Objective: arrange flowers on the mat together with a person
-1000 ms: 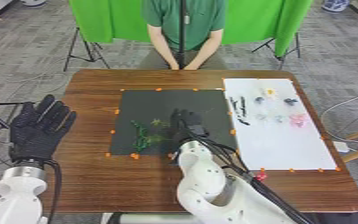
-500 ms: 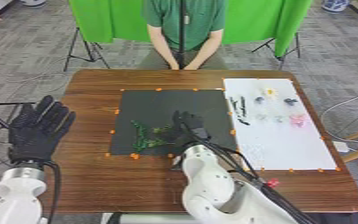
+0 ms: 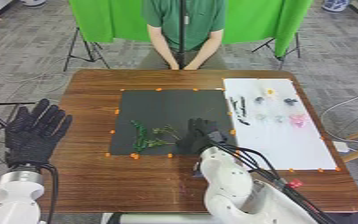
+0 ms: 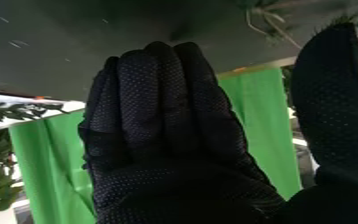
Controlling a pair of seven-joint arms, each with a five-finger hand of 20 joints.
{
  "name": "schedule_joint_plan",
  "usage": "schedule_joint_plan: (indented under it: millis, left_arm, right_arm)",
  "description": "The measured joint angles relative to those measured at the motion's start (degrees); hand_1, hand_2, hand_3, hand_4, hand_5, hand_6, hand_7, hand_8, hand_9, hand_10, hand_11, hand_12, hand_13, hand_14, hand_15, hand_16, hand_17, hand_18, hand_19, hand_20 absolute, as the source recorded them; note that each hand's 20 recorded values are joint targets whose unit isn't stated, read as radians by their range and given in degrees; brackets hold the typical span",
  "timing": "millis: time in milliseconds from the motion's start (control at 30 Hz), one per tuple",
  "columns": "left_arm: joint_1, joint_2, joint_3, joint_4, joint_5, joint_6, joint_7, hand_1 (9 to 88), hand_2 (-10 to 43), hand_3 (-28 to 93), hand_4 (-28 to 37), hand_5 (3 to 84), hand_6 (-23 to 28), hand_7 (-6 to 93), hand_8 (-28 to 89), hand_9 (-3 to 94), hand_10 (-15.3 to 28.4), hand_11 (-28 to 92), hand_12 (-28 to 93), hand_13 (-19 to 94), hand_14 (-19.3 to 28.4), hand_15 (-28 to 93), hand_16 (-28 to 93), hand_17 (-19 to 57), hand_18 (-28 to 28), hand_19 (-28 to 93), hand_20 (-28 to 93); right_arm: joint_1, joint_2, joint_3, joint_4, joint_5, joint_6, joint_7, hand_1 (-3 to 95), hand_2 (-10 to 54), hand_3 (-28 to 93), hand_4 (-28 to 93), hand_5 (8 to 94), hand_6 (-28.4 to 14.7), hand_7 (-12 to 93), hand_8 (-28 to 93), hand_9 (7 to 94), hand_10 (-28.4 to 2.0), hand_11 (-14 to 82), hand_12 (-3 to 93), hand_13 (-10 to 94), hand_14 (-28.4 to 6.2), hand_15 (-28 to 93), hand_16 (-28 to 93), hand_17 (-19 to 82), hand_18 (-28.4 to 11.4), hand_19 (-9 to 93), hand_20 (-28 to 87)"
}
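My right hand (image 3: pixel 196 139) is low over the right part of the black mat (image 3: pixel 167 107) in the head view, empty. In the right wrist view the right hand (image 4: pixel 158 130) has straight fingers, its thumb held apart. A dark green sprig (image 3: pixel 140 136) lies lengthwise on the mat's left half. Just right of it lies a lighter, branching sprig (image 3: pixel 159 142), close to the hand. Thin stems (image 4: pixel 269 22) show past the thumb side in the wrist view. My left hand (image 3: pixel 35 135) stays off the table's left side, fingers straight.
A white sheet (image 3: pixel 286 145) right of the mat holds a yellow flower (image 3: pixel 270 92), a pink flower (image 3: pixel 298 119), bluish and pale blooms and dark stems (image 3: pixel 239 110). Orange pieces line mat and sheet. Across the wooden table (image 3: pixel 91 107), a person's hands (image 3: pixel 181 66) rest together.
My right hand has shifted right and back toward the robot, uncovering more of the branching sprig beside the dark green one. The left hand has moved slightly. The person's hands have stayed put.
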Motion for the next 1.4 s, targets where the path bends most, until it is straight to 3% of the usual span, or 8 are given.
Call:
schedule_joint_plan:
  millis: [200, 300, 400, 633, 833, 933, 1400]
  left_arm:
    - [-0.06, 0.0, 0.06, 0.02, 0.0, -0.05, -0.07, 36.4, 11.0, 68, -28.3, 54.4, 6.9, 29.6, -12, 52.5, 16.6, 32, 18, 39, 17.5, 59, -1, -5.0, 15.3, 39, 19]
    - [-0.06, 0.0, 0.08, 0.02, 0.0, -0.08, -0.09, 36.4, 11.1, 68, -28.3, 54.4, 6.9, 29.6, -12, 52.6, 16.6, 32, 18, 39, 17.5, 59, -1, -5.0, 15.3, 39, 19]
    - [-0.07, 0.0, 0.08, 0.03, 0.0, -0.11, -0.09, 36.4, 11.1, 68, -28.3, 54.3, 6.9, 29.7, -12, 52.6, 16.6, 32, 18, 39, 17.4, 59, -1, -5.1, 15.3, 39, 19]
    - [-0.06, 0.0, 0.06, 0.03, -0.03, -0.13, -0.08, 36.4, 11.1, 68, -28.3, 54.3, 7.0, 29.6, -12, 52.5, 16.5, 32, 18, 39, 17.4, 59, -1, -5.1, 15.3, 39, 19]
    - [-0.12, -0.03, 0.14, 0.03, -0.03, -0.12, -0.11, 36.3, 11.2, 68, -28.3, 54.3, 7.0, 29.6, -12, 52.5, 16.5, 32, 18, 39, 17.4, 59, -1, -5.0, 15.3, 39, 19]
    - [-0.25, -0.04, 0.43, 0.09, -0.08, -0.11, -0.17, 36.3, 11.2, 68, -28.3, 54.4, 7.0, 29.6, -12, 52.5, 16.5, 32, 18, 39, 17.4, 59, -1, -5.0, 15.3, 39, 19]
    - [-0.85, -0.04, 1.2, 0.28, -0.47, -0.11, -0.43, 36.2, 11.3, 68, -28.3, 54.3, 7.0, 29.7, -12, 52.5, 16.4, 32, 18, 39, 17.4, 59, -1, -5.1, 15.3, 39, 19]
  right_arm:
    - [-1.19, 0.12, 2.26, -3.14, 3.25, -7.55, -2.1, 41.8, -9.5, 70, -22, 67.3, -6.4, 26, -7, 55.9, -22.2, 45.0, 35.0, 42, -24.2, 70, 30, 19, -28.4, 76, 32]
    - [-1.26, 0.24, 2.04, -4.08, 4.98, -8.43, -3.41, 48.2, -9.5, 68, -22, 68.0, -6.2, 25, 10, 57.0, -21.5, 44.9, 34.9, 43, -23.8, 70, 30, 19, -28.4, 76, 32]
    - [-1.26, 0.37, 0.99, -4.46, 4.91, -8.22, -3.61, 51.3, -9.5, 67, -22, 68.4, -6.3, 24, 14, 57.5, -21.0, 43.2, 38.0, 43, -23.5, 70, 30, 19, -28.4, 76, 32]
    - [-1.52, 0.62, 0.07, -5.33, 4.71, -8.33, -3.66, 55.9, -9.5, 67, -21, 68.6, -5.7, 23, 12, 59.9, -18.8, 34.3, 47.7, 44, -22.8, 69, 30, 19, -28.4, 76, 31]
    - [-1.89, 0.56, 0.07, -5.55, 4.74, -8.52, -4.4, 53.9, -9.5, 67, -24, 67.8, -5.3, 23, 11, 60.0, -18.9, 37.3, 44.6, 45, -21.9, 69, 30, 19, -28.4, 76, 31]
    - [-2.14, 0.18, 0.05, -5.3, 4.29, -8.15, -4.93, 59.2, -9.5, 68, -26, 69.6, -3.8, 26, 10, 64.1, -15.5, 30.0, 52.2, 47, -19.3, 65, 39, 20, -27.2, 76, 31]
    - [-2.62, -1.83, -0.63, -4.32, 2.5, -8.14, -6.5, 59.4, -9.5, 69, -26, 67.0, -3.5, 27, 8, 64.1, -14.9, 28.7, 53.5, 47, -18.4, 63, 42, 21, -26.9, 76, 30]
